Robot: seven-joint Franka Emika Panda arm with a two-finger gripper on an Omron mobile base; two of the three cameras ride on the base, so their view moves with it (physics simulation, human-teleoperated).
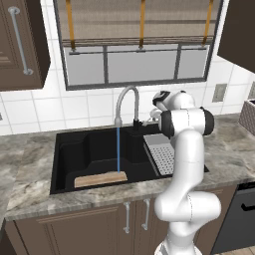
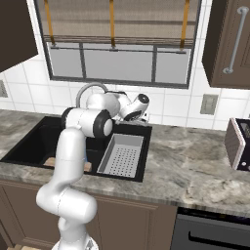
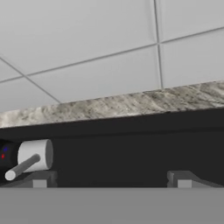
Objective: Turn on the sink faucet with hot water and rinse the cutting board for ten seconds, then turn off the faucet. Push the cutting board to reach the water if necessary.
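Cutting board [image 2: 50, 161] in plain view in left base view; claw [image 3: 111, 178] tips cut off.

One tall silver-grey gooseneck faucet [image 1: 127, 102] stands behind one matte black rectangular sink basin [image 1: 74, 154]. One thin vertical blue water stream [image 1: 118, 149] falls onto one flat light-tan wooden cutting board [image 1: 99, 179]. One grey perforated drainer tray [image 2: 122, 155] sits at the basin's side. Two silver bar handles [image 1: 136, 215] mark the cabinet doors below the counter. Wall outlet plates are set in the white tiles.
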